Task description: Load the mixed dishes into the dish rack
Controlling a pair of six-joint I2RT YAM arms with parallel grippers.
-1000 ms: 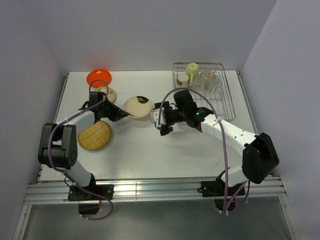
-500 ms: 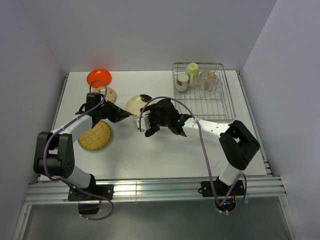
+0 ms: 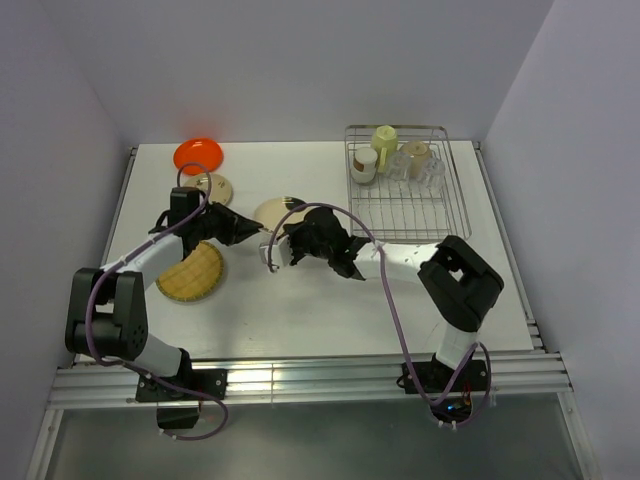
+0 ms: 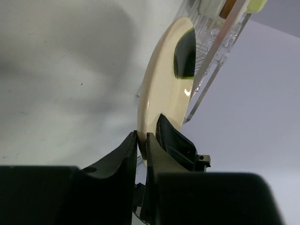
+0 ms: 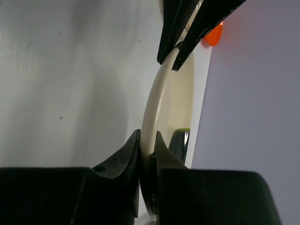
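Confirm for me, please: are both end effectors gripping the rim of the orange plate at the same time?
Not quite: the left end effector and right end effector both grip the cream plate with dark mark, as each wrist view shows. The orange plate lies untouched at the far left of the table.

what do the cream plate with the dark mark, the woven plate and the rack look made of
The cream plate looks like glazed ceramic or glossy melamine: smooth face with a bright glint; which one is unclear. The woven plate is probably rattan or straw, matte, with a visible crisscross weave. The dish rack is thin silver wire, likely chromed or stainless steel, shiny.
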